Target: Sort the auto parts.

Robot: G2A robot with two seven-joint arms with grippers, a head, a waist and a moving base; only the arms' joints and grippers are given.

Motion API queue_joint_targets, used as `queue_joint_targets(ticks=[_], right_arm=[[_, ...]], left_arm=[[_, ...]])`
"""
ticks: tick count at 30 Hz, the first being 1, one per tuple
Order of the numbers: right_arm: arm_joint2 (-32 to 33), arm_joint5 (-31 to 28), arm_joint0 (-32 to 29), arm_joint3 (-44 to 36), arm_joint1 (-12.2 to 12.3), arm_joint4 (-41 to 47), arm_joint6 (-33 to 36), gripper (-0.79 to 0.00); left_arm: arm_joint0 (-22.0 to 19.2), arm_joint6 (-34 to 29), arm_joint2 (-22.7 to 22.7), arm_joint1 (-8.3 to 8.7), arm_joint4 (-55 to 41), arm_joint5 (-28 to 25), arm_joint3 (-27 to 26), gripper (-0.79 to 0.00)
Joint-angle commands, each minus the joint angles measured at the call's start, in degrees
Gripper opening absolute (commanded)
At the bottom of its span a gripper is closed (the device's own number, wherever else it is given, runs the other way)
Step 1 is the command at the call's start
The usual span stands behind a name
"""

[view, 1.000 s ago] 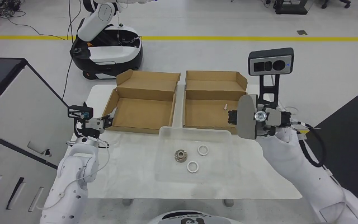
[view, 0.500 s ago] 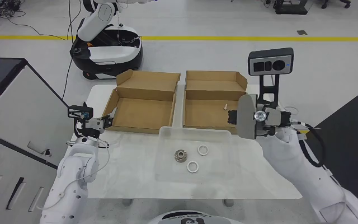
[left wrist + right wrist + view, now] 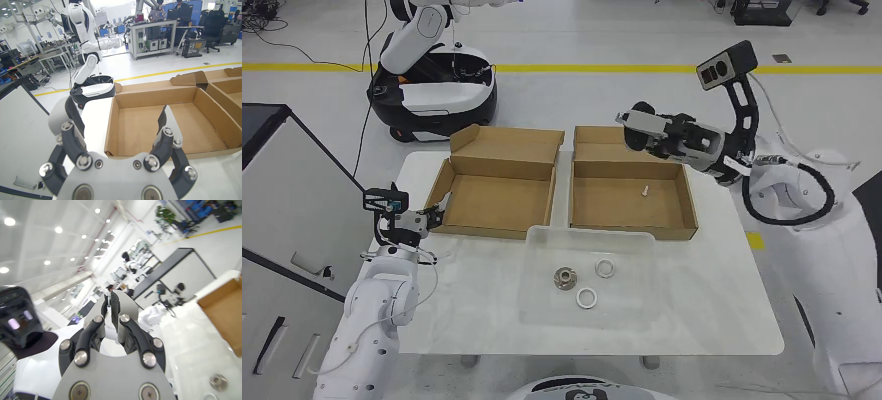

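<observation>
Pinches a small screw [image 3: 108, 300] at the very tips of the right hand [image 3: 109, 294], over the far flap of the right box [image 3: 630, 233]. Risks a drop outside it: shallow grip. Holds left hand [image 3: 117, 106] wide, empty, beside left box [image 3: 170, 123]. Meets no obstruction; hub [image 3: 564, 277], two rings [image 3: 606, 267] [image 3: 588, 298] in near tray [image 3: 542, 305].

Matt brown cardboard boxes [image 3: 497, 200], shiny see-through plastic tray [image 3: 632, 300], shiny metal part [image 3: 564, 277], smooth white rings [image 3: 588, 298], smooth white table [image 3: 472, 310], rough black pads [image 3: 115, 306] on right end effector [image 3: 109, 295], shiny metal screw [image 3: 108, 300].
</observation>
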Motion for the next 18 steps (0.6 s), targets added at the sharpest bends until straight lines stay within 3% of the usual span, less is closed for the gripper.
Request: queue_joint_targets(ticks=[1,3,6,18], right_arm=[[0.9,4.9,0.9,0.8,0.6,-9.8,0.6,-0.785],[0.7,9.6,2.3,1.3,1.3,-21.5,1.6,-0.785],[-0.6,14.2,4.8,2.8,1.7,-29.3,3.1,-0.785],[-13.7,12.4,19.0,8.4,0.9,-51.9,11.5,-0.785]], left_arm=[[0.0,0.0,0.0,0.00,0.0,0.0,0.0,0.000],[0.0,0.0,0.0,0.00,0.0,0.0,0.0,0.000],[0.0,0.0,0.0,0.00,0.0,0.0,0.0,0.000],[0.0,0.0,0.0,0.00,0.0,0.0,0.0,0.000]])
